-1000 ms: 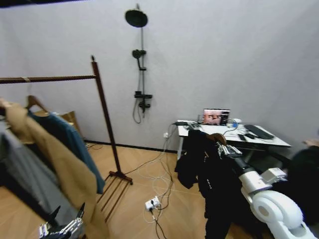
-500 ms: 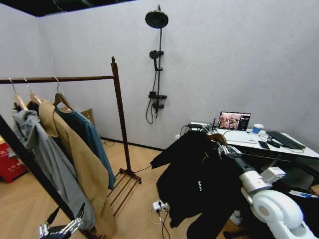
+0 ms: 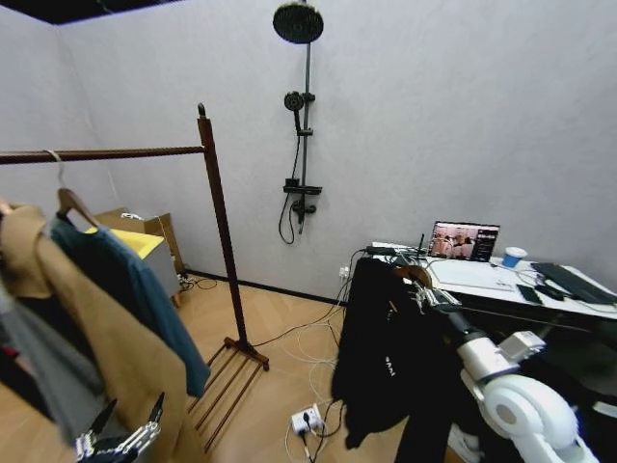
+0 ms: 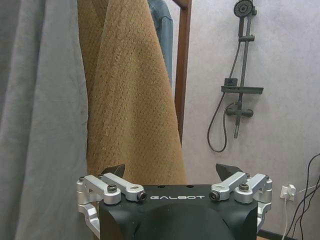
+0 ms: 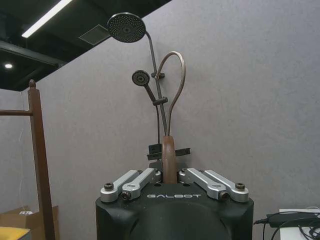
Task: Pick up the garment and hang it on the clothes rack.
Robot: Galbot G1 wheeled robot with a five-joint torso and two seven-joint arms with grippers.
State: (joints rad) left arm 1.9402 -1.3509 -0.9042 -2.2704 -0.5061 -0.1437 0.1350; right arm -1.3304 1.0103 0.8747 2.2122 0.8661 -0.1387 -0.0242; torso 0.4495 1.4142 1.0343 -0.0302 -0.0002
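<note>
The black coat (image 3: 386, 367) hangs at lower right from its wooden hanger (image 5: 169, 160), which my right gripper (image 3: 421, 286) clamps. The clothes rack (image 3: 214, 212) stands upper left; I should keep the hook upright and above its rail. My left gripper (image 4: 170, 172), jaws apart, idles at lower left.

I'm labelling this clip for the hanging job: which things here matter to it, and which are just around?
Part of the job:
- black garment on its wooden hanger
- right end effector, shut on the hanger
- clothes rack

Just around:
- tan coat, teal jacket
- shower stand
- laptop, desk
- left end effector, open and idle
</note>
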